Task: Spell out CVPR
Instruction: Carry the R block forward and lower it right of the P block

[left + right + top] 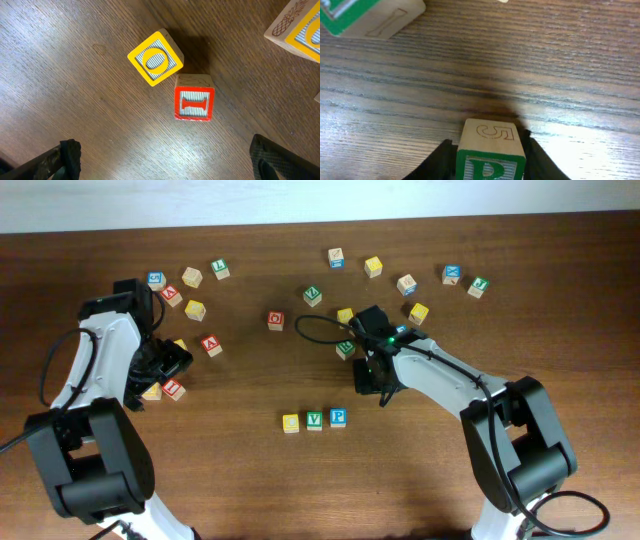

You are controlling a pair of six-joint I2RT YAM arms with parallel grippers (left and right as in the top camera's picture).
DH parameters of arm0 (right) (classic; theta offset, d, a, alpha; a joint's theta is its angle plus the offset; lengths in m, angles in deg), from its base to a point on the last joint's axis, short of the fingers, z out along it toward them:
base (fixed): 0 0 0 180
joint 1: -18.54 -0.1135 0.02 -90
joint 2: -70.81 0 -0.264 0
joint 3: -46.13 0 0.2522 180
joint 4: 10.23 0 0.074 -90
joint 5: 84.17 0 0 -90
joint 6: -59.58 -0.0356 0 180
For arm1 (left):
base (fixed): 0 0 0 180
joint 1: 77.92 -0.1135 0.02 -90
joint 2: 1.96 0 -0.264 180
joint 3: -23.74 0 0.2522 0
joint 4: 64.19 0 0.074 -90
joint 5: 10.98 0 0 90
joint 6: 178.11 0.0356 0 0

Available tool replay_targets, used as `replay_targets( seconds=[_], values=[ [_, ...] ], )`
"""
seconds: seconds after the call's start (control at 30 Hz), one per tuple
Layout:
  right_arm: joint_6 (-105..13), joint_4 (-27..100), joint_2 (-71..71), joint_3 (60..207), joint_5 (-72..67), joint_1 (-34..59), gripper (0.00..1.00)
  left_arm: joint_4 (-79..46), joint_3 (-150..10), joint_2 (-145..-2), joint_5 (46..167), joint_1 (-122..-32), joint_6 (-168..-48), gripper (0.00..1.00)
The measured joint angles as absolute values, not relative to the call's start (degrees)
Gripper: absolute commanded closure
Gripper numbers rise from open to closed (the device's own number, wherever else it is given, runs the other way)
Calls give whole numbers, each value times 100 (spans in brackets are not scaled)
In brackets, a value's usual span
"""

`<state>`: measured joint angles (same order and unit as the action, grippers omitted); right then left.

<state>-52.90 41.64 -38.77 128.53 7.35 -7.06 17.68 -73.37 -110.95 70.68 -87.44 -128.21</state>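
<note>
bright even light, soft shadows, mild glare

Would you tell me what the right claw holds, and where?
The right claw pinches a green-edged wooden letter block by its opposite sides.

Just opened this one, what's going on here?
The right claw grips a green letter block, not far from a row of three: a yellow block, a green V and a blue P. The held block's letter is cut off in the wrist view. The left claw hangs open over a yellow O and a red I, holding nothing.
</note>
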Motion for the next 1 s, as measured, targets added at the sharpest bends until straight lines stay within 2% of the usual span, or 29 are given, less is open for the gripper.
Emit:
replay_targets(
  seconds=[0.3, 0.53, 0.8, 1.0],
  values=[
    [-5295, 4586, -3877, 12980, 730, -706, 72, 1771, -7337, -11095, 7068, -8744, -12821, 1],
    [-5297, 5471, -3724, 13216, 446, -761, 72, 1768, -7337, -11095, 7068, -8744, -12821, 1],
    [-5955, 5889, -3311, 13247, 444, -1762, 72, 1768, -7337, -11095, 7068, -8744, -12821, 1],
    [-6296, 5856, -3316, 13188, 654, -1808, 72, 1768, -7337, -11095, 7068, -8744, -12821, 1]
  ],
)
